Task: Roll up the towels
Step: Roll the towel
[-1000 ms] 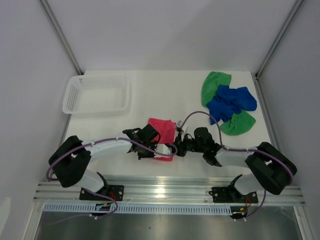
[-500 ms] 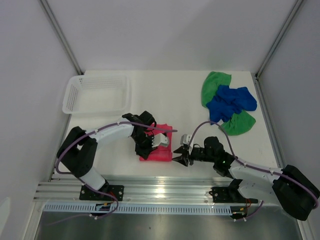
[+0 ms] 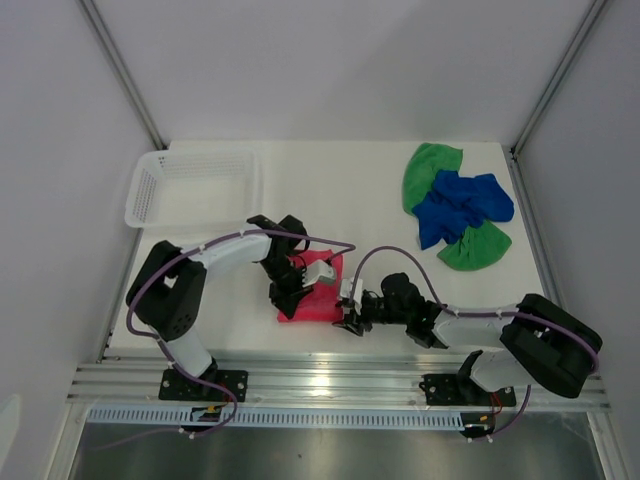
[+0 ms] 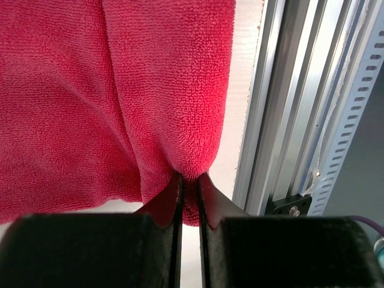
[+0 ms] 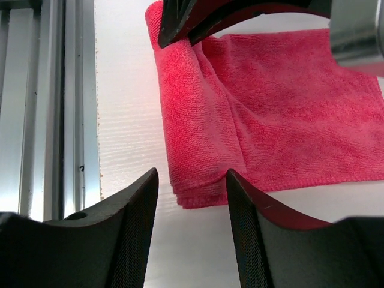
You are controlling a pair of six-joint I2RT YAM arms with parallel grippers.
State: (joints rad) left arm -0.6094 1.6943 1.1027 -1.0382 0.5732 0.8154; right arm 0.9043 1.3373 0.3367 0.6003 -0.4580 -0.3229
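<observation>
The pink-red towel (image 3: 322, 290) lies flat near the table's front edge, its near side folded over into a thick edge (image 5: 195, 126). My left gripper (image 3: 291, 293) is shut, pinching the fold at the towel's left end (image 4: 189, 174). My right gripper (image 3: 350, 312) stands open at the towel's right end, low over the table. Its fingertips (image 5: 191, 177) straddle the corner of the folded edge without pressing on it. The blue towel (image 3: 460, 205) lies crumpled on the green towel (image 3: 430, 170) at the back right.
A white mesh basket (image 3: 150, 190) stands at the back left. The aluminium rail (image 3: 330, 380) runs along the table's front edge, close to the pink towel (image 4: 120, 90). White walls close in the table on both sides.
The right gripper let go of the pink towel, drew back and opened partway, and now faces the towel's right end. The left gripper stayed shut on the towel while it turned.
</observation>
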